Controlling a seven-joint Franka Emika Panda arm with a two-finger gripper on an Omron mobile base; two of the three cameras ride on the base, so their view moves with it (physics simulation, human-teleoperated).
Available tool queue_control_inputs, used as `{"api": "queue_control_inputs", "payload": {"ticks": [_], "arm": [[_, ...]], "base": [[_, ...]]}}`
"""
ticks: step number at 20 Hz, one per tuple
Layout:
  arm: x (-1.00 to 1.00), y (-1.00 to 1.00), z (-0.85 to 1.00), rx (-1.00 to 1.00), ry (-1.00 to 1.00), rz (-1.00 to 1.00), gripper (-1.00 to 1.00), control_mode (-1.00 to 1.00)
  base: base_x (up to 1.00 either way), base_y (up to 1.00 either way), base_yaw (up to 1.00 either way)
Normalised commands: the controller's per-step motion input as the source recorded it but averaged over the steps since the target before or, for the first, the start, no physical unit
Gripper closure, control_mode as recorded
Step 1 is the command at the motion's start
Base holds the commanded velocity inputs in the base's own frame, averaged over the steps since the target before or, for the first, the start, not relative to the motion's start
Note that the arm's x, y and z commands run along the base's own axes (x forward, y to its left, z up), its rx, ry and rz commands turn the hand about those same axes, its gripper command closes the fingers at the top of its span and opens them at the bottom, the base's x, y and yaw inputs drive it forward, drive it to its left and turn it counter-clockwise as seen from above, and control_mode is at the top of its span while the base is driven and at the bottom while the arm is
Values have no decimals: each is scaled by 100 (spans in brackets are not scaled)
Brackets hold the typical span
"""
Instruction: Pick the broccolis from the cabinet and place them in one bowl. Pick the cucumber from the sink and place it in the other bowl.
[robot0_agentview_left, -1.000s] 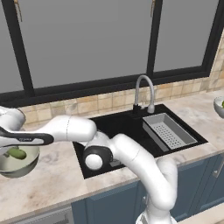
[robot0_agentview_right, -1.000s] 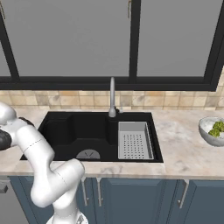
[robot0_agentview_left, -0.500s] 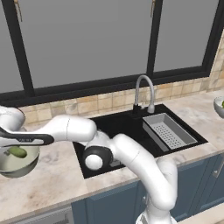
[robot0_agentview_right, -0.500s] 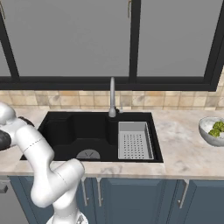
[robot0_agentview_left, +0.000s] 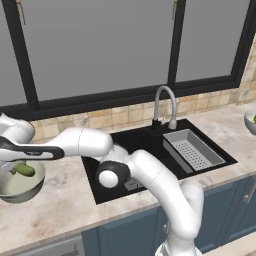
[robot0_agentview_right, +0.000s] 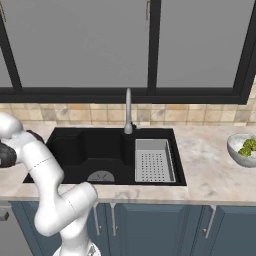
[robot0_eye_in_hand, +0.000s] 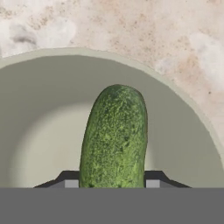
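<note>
The fingers (robot0_eye_in_hand: 112, 186) gripped the cucumber (robot0_eye_in_hand: 114, 135) by its sides just above the olive-grey bowl (robot0_eye_in_hand: 183, 144) on the surface (robot0_eye_in_hand: 144, 30), evidently so it would drop inside.

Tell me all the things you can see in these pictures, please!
cucumber: one, dark green, over the olive-grey bowl, between the fingers
olive-grey bowl: one, on the counter left of the sink
sink: one, black, set in the counter
tap: one, silver, behind the sink
perforated tray: one, grey, right part of the sink
whitish bowl: one, far right of counter
broccolis: yellow-green, in the whitish bowl; count unclear
fingers: two, dark, beside the cucumber
</note>
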Motion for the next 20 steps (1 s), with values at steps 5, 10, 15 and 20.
{"api": "queue_control_inputs", "payload": {"ticks": [5, 10, 15, 20], "arm": [[0, 0, -28, 9, -2, 12, 100, -100], [0, 0, -19, 4, -2, 9, 100, -100], [0, 0, -23, 4, -1, 7, 100, -100], [-1, 0, -5, 1, 0, 2, 100, -100]], "base": [[0, 0, 0], [0, 0, 0], [0, 0, 0], [0, 0, 0]]}}
